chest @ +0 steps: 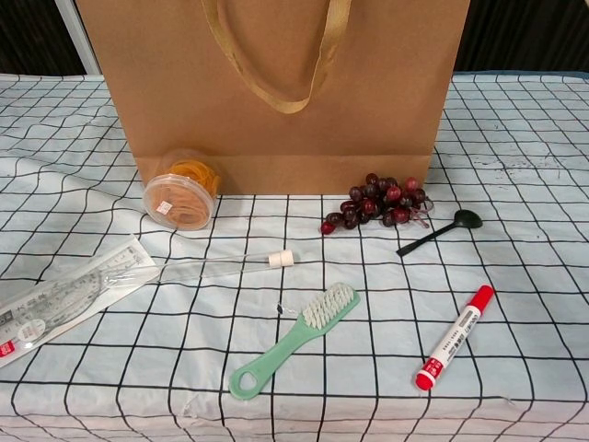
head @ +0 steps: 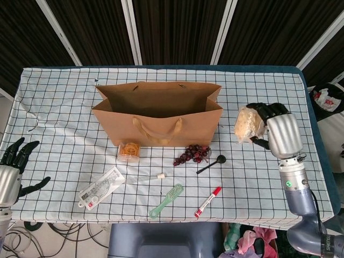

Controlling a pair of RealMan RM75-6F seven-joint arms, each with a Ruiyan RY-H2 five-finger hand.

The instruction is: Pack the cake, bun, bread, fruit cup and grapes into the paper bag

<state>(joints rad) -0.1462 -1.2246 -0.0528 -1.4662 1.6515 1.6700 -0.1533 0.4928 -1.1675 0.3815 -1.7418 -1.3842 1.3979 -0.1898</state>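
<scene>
Robot's right hand carries a bagged pastry beside an open brown paper bag (head: 158,115).

Far left of the bag, the left hand (head: 12,167) hangs at the table edge, fingers spread, holding nothing. In front of the bag lie the round clear fruit cup (chest: 181,193) and dark red grapes (chest: 379,203). Right of the bag, raised, the right hand (head: 278,131) clamps a pale pastry in clear plastic wrap (head: 246,123); it looks light, soft and crushable, best cradled around its middle.
</scene>
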